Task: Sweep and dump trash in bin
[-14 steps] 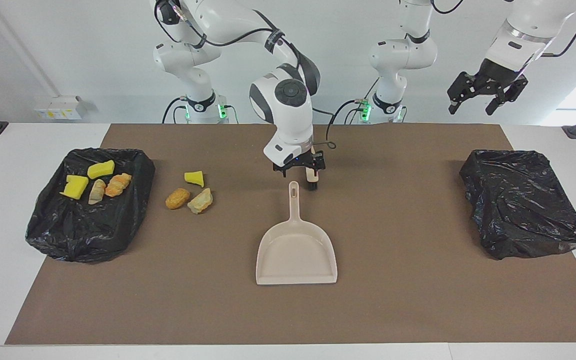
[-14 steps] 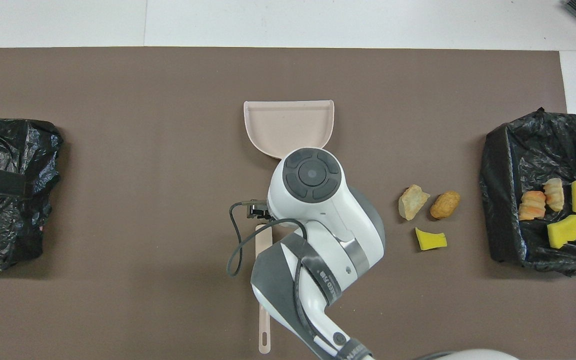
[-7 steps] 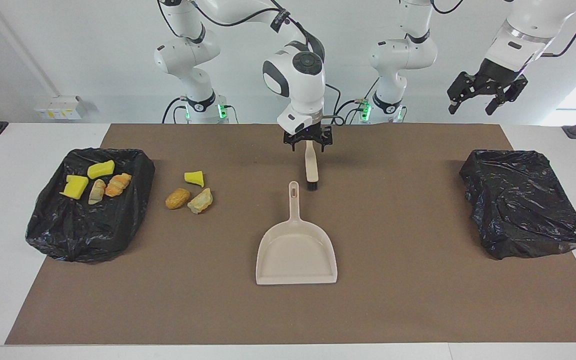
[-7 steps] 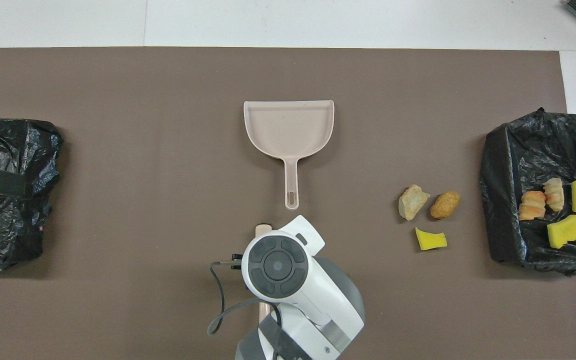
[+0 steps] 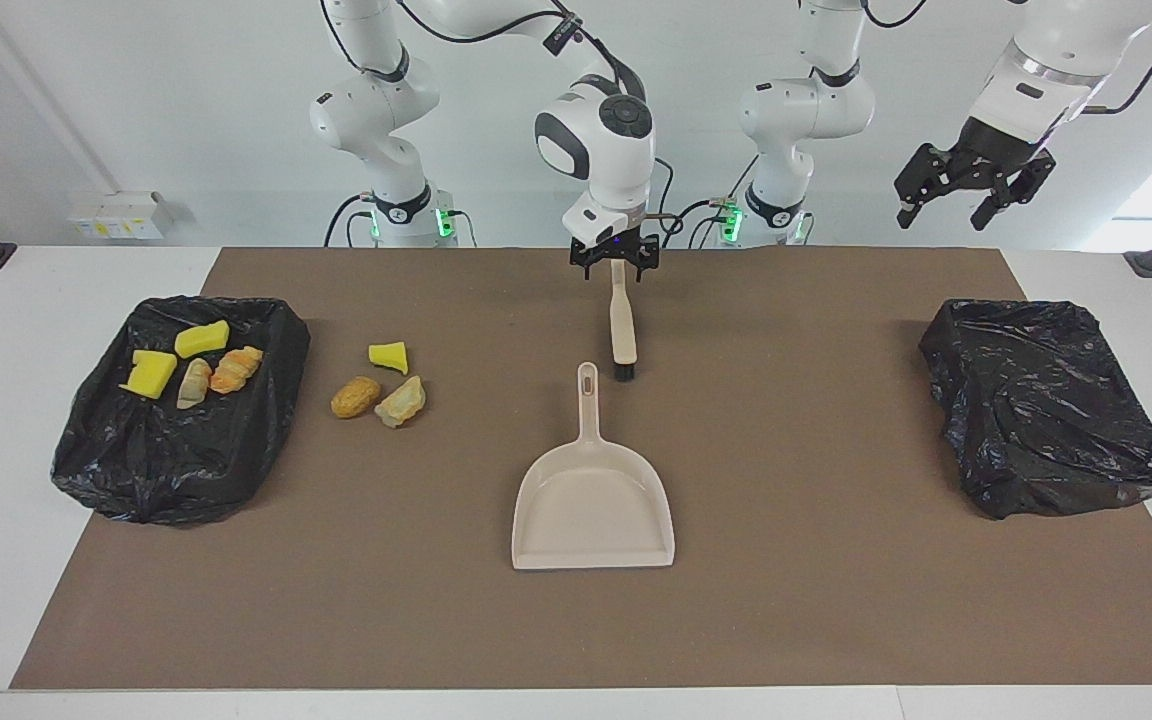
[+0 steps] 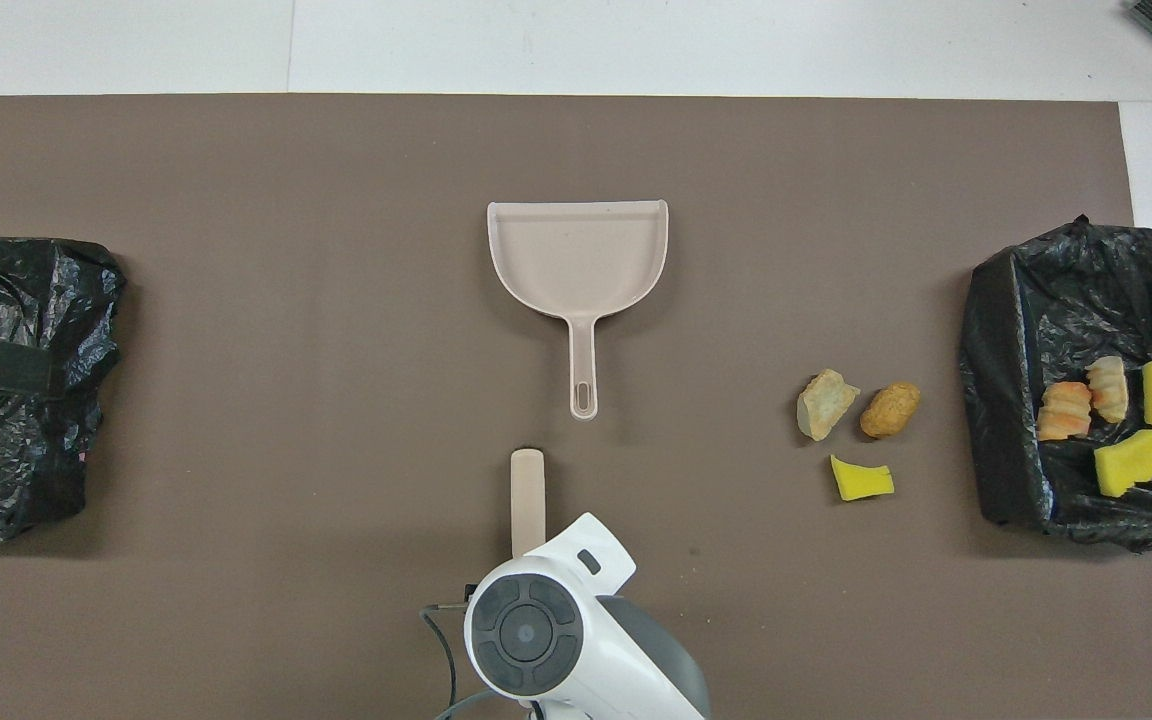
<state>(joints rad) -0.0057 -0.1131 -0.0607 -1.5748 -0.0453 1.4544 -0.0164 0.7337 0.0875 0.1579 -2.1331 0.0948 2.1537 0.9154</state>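
Three bits of trash lie on the brown mat beside the black bin point(image 5: 176, 460) at the right arm's end: a yellow chunk point(image 5: 389, 356), a tan lump point(image 5: 355, 396) and a pale chunk point(image 5: 401, 401). Several more bits point(image 5: 202, 338) lie in that bin. The beige brush point(image 5: 622, 330) lies flat, with its bristles beside the handle of the beige dustpan point(image 5: 591, 500). My right gripper point(image 5: 616, 262) is open over the brush's handle end. My left gripper point(image 5: 971, 195) is open and waits high over the other bin point(image 5: 1046, 420).
In the overhead view the dustpan point(image 6: 576, 250) lies farther from the robots than the brush point(image 6: 528, 495), with its mouth pointing away from them. The loose trash point(image 6: 861, 480) sits between the dustpan and the filled bin point(image 6: 1036, 300). White table borders the mat.
My right gripper has drawn back along the brush from its bristle end to its handle end and come down. The brush, the dustpan and the trash have not moved. The left arm stayed still.
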